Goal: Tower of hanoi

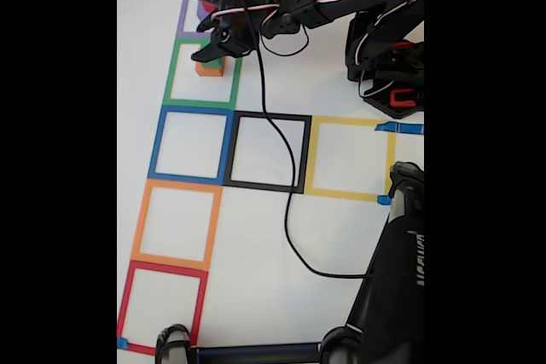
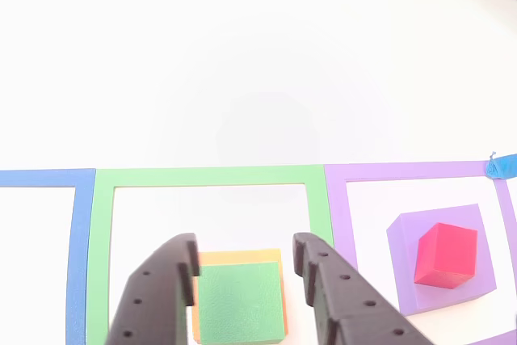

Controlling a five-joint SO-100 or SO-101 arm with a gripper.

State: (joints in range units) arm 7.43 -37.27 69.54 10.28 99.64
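In the other view a green block (image 2: 241, 300) lies on top of an orange block (image 2: 238, 256) inside the green tape square (image 2: 210, 175). My gripper (image 2: 245, 252) is open, one dark finger on each side of the green block, with a thin gap on the right. A red block (image 2: 446, 254) sits on the purple block (image 2: 404, 276) in the purple tape square (image 2: 404, 171) to the right. In the fixed view the gripper (image 1: 213, 50) hangs over the orange block (image 1: 208, 69) at the top left.
In the fixed view blue (image 1: 192, 144), black (image 1: 273, 151), yellow (image 1: 350, 158), orange (image 1: 175, 223) and red (image 1: 162, 304) tape squares lie on the white table. A black cable (image 1: 286, 210) trails across it. A dark stand (image 1: 397, 279) fills the lower right.
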